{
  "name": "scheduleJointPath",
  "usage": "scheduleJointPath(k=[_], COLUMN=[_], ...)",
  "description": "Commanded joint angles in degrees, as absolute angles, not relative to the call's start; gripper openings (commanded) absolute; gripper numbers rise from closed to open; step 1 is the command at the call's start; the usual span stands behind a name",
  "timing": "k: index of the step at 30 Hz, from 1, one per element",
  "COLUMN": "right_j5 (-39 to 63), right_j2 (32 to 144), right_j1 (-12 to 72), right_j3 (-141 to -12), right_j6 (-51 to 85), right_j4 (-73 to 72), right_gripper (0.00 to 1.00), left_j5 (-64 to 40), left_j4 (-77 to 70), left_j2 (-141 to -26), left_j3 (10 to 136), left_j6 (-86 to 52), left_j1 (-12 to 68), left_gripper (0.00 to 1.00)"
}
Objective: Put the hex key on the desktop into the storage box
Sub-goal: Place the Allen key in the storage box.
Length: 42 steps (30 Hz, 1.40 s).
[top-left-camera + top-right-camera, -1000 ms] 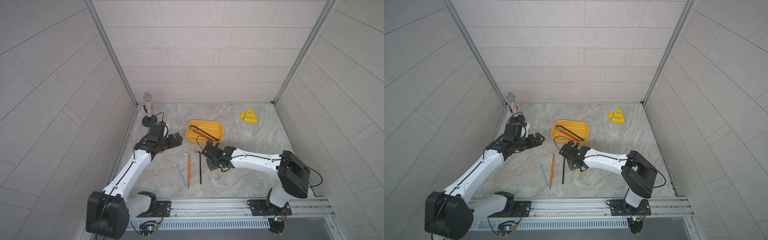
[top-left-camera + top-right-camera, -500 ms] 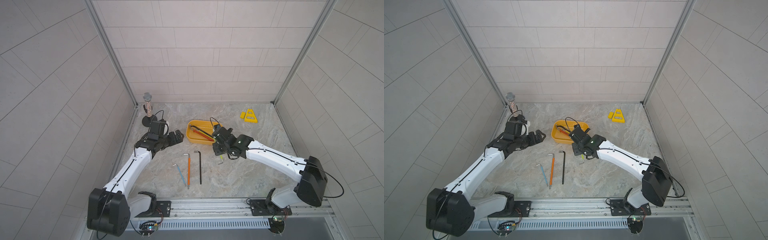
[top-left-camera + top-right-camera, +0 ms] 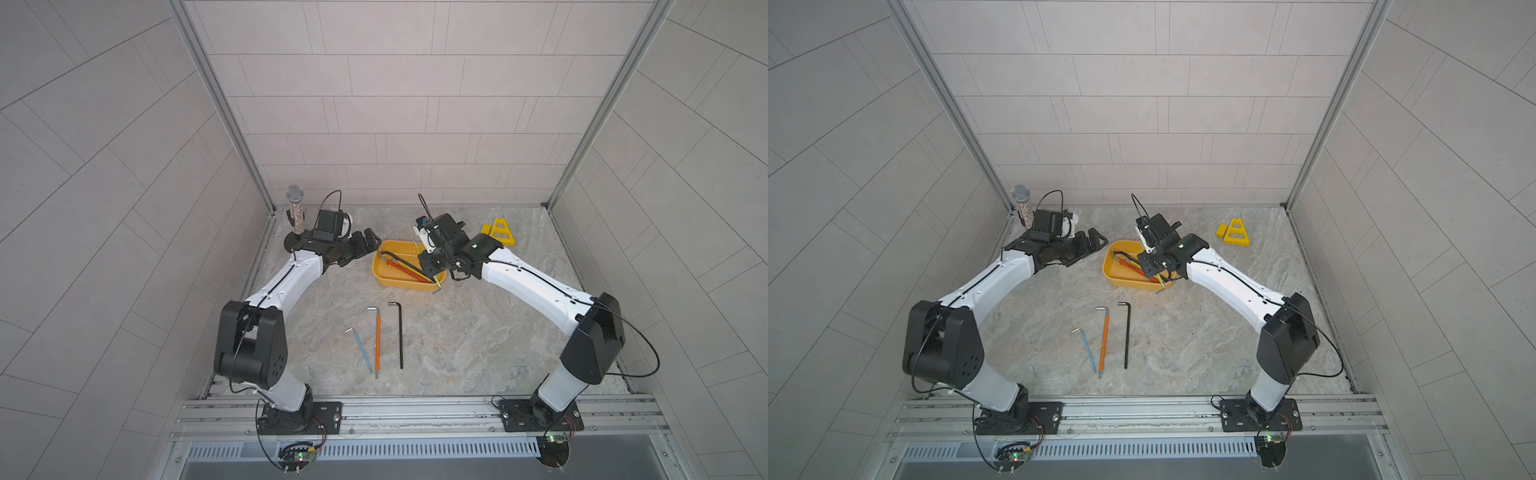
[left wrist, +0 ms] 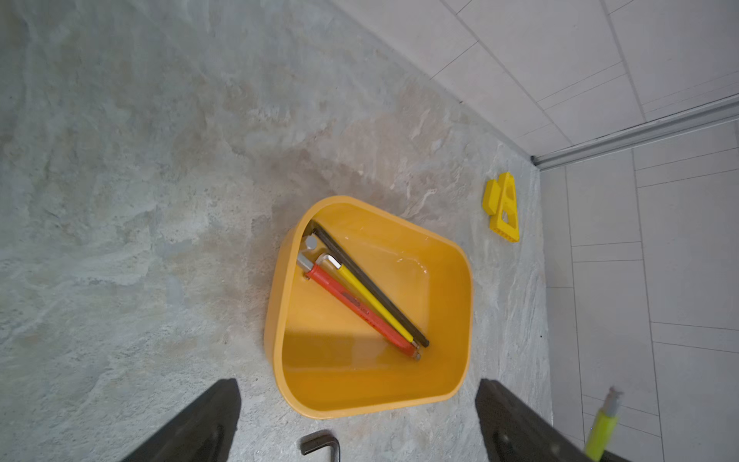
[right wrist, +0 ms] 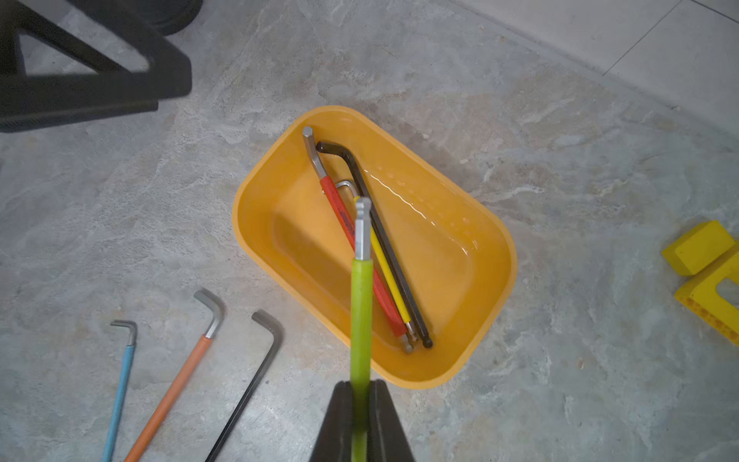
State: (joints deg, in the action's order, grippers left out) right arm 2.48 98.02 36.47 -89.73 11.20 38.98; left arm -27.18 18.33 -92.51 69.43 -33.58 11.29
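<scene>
Right now my right pincer (image 5: 360,394) is clamped on the green hex key (image 5: 361,304). The sleeve is pinched between the jaws, and the bare steel tip points out over the storage box (image 5: 296,256). By my reading the key hangs above the box and is not in it yet. Three others lie slantwise on the box floor: a red key (image 5: 344,220), a yellow key (image 5: 390,276) and a dark key (image 5: 404,288).

To do this well, I should sink until the tip is below the rim and turn the shaft along the line of those three. Only then should I part the jaws, so the key neither bounces out nor props on the wall.

In front of the box, on the desktop (image 5: 560,160), a blue key (image 5: 122,384), an orange key (image 5: 177,384) and a black key (image 5: 251,384) wait their turn. Farther off, my left pincer (image 3: 363,245) hovers just beside the box, jaws spread and empty.
</scene>
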Motion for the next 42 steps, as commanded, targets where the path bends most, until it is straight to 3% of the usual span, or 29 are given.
scheduleJointPath(k=[1, 17, 30, 33, 39, 42], right_j5=[7.06, 3.96, -0.62, 0.36, 0.99, 0.42], right_j2=[101.14, 125.43, 130.51, 130.0, 128.49, 127.08], right_j1=[34.39, 33.16, 33.22, 33.24, 33.29, 33.18], right_j3=[-93.54, -115.38, -113.83, -112.82, -111.86, -111.27], right_j6=[3.21, -6.61, -5.45, -4.61, -3.51, -2.78], right_j4=[41.88, 43.47, 39.32, 39.38, 39.42, 39.35], right_gripper=[0.01, 0.0, 0.05, 0.1, 0.36, 0.39], left_j5=[-28.27, -28.81, -29.78, -29.95, -29.67, -29.84], left_j4=[20.3, 17.22, 15.91, 15.73, 15.73, 15.73], left_j2=[-92.47, -89.27, -88.87, -88.87, -88.77, -88.7], left_j3=[69.35, 66.56, 65.84, 65.66, 65.58, 65.51], left_j6=[-32.87, -34.19, -35.33, -35.42, -35.42, -35.33], left_j1=[10.69, 8.51, 7.56, 7.58, 7.59, 7.57], left_gripper=[1.0, 1.0, 1.0, 1.0, 1.0, 1.0])
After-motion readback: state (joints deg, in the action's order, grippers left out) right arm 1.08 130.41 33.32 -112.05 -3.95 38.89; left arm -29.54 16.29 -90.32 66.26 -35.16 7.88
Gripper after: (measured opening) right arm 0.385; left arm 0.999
